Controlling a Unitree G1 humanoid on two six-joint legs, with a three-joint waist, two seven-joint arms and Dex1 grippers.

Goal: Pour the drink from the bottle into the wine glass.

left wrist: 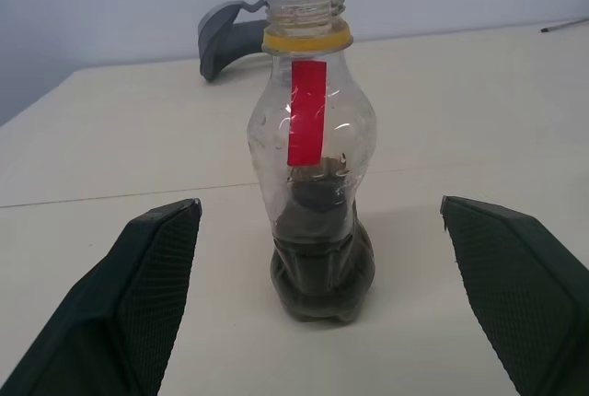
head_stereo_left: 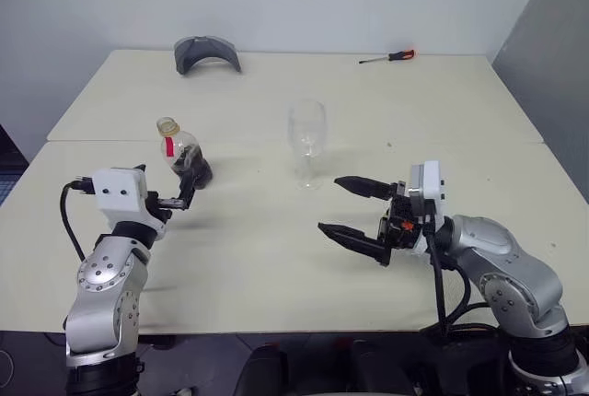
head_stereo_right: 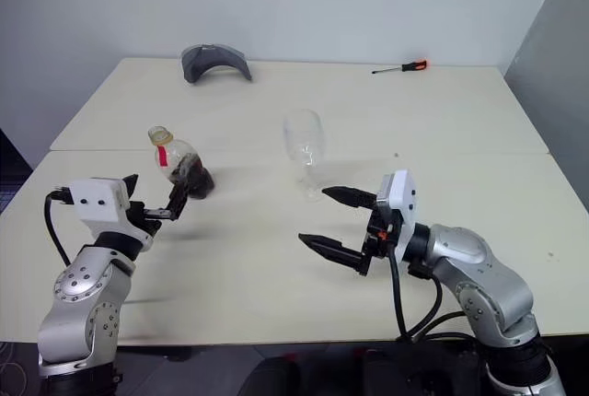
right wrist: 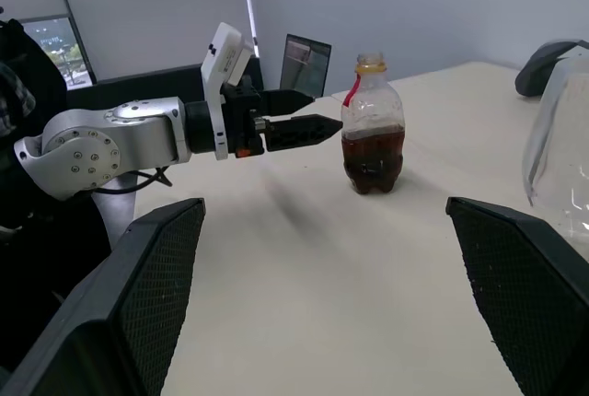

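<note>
One bottle (head_stereo_left: 181, 150), one wine glass (head_stereo_left: 306, 143), one screwdriver (head_stereo_left: 388, 57), one grey headrest-shaped object (head_stereo_left: 206, 53), two tables (head_stereo_left: 276, 258).

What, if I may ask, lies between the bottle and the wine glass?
Only bare tabletop separates the bottle from the wine glass, as the left eye view shows.

We seem to be in a lab or office: plain pale tables (head_stereo_left: 276, 258) pushed together, bare white walls (head_stereo_left: 276, 0), a screwdriver (head_stereo_left: 389, 57), a monitor (right wrist: 53, 41) behind
</note>
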